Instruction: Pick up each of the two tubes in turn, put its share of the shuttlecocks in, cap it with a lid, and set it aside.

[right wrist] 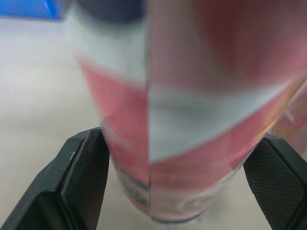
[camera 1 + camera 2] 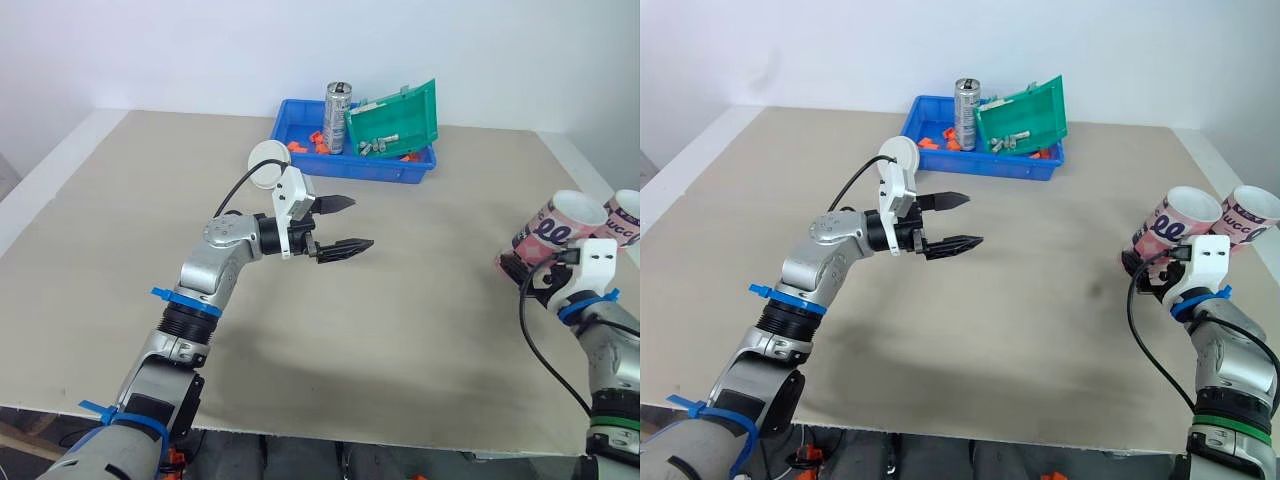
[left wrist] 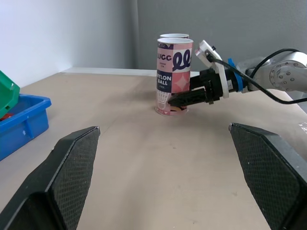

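**Right gripper.** The right gripper (image 1: 182, 141) is clamped low on the near tube (image 3: 174, 72), one finger against each side just above the base. The tube stands upright with its open end up, at about 3 o'clock on the table (image 2: 420, 330), near that edge.

**Hazard 1: tipping.** The hold is well below the middle of a tall tube. A fast lift or a wrist roll will probably swing the top over or let the tube slip out of the hold.

**Hazard 2: neighbour strike.** The second tube (image 2: 622, 218) stands just beside the held one, at its 3 o'clock. Whether they touch cannot be told. A sideways pull could topple it, and so close to the edge it may roll off.

**Left gripper.** The left gripper (image 2: 360, 222) hangs empty over the table centre with its fingers spread wide.

**Hazard 3: handover.** It is well apart from the tubes, so bringing the tube across adds travel and sway.

**Surroundings.** A white disc (image 2: 266, 160), probably a lid, lies at 11 o'clock of the left gripper. The blue bin (image 2: 300, 125) sits at 12 o'clock.
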